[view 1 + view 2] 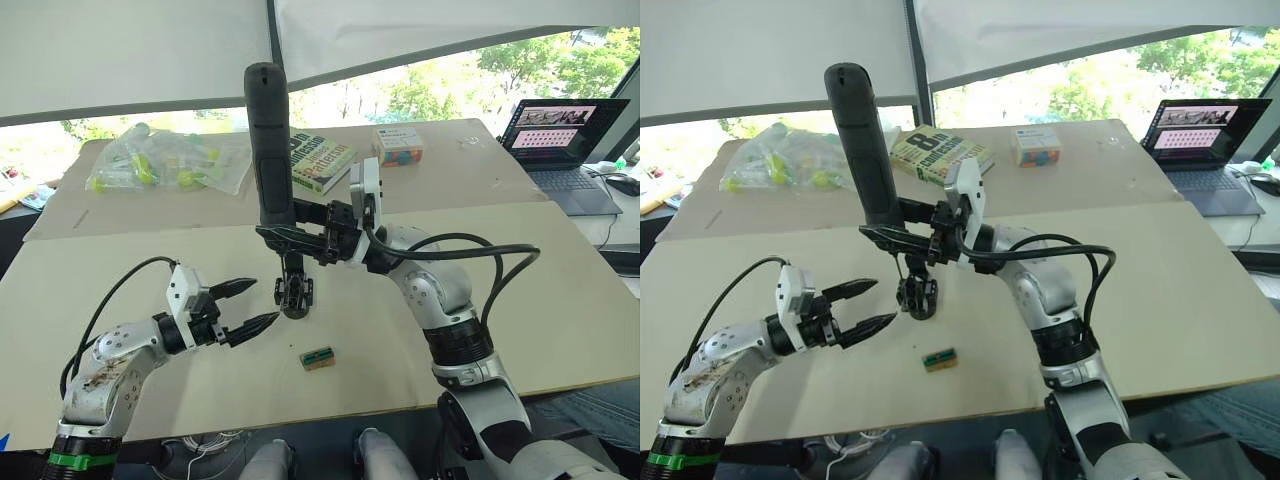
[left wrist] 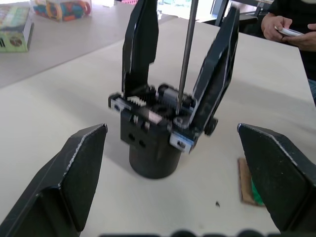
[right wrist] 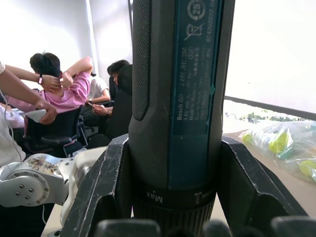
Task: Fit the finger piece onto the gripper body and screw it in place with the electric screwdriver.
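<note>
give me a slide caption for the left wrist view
Screwdriver bit lowered into the gripper body on the table, framed by the open left gripper.

head stereo overlooking table [image 1: 560, 330], wrist views close

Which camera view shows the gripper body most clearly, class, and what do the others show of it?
The left wrist view: the gripper body stands close and upright on the table, the electric screwdriver's bit reaching down into its top. Both eye views show it small and dark beneath the electric screwdriver.
</note>
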{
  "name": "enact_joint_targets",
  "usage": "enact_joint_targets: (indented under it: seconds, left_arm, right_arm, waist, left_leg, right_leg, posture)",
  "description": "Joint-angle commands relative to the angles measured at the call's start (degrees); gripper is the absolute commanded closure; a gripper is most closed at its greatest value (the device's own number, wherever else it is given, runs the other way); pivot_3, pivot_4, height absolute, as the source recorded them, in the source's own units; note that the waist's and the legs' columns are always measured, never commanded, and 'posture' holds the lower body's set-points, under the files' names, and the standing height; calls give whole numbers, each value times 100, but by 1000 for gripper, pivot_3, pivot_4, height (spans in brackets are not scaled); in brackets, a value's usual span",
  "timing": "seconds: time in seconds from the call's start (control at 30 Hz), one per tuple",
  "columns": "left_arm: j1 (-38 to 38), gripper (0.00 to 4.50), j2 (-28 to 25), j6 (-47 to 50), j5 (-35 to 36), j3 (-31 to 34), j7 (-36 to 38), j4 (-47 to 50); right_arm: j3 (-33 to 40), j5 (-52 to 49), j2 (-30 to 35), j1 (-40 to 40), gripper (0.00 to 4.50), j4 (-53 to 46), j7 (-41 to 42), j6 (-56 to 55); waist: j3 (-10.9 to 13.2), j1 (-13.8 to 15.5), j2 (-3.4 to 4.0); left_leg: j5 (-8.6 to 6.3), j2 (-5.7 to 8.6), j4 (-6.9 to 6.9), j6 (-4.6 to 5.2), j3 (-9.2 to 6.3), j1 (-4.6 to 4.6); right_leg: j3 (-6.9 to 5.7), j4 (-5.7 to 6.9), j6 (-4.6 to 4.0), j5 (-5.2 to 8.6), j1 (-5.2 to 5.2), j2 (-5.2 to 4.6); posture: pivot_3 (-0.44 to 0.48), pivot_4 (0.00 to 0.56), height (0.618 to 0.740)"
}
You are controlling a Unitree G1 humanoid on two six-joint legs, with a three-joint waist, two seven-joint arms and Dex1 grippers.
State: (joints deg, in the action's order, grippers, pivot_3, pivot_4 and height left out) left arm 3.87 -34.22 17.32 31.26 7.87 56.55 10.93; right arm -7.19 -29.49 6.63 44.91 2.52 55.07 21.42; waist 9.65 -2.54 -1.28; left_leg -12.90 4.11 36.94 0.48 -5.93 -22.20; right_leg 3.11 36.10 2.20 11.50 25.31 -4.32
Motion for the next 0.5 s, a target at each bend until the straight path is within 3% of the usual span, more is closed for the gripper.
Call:
enact_joint_targets:
  seconds: [0.03, 0.5]
  left_arm:
    - [-72, 0, -14, -414, -85, 96, 223, -202]
    - [-174, 0, 100, -1145, -201, 65, 586, -831]
  right_arm:
    - [57, -91, -46, 102, 2552, -238, 70, -206]
    - [21, -54, -43, 27, 2552, -260, 82, -219]
  waist:
    - [0, 3, 0]
    - [0, 1, 0]
  left_leg:
    - [0, 0, 0, 0, 0, 0]
    - [0, 0, 0, 0, 0, 0]
  right_leg:
    - [0, 0, 0, 0, 0, 0]
    - [-5, 1, -2, -1, 2, -3]
  posture:
    - [0, 150, 740]
    - [0, 150, 740]
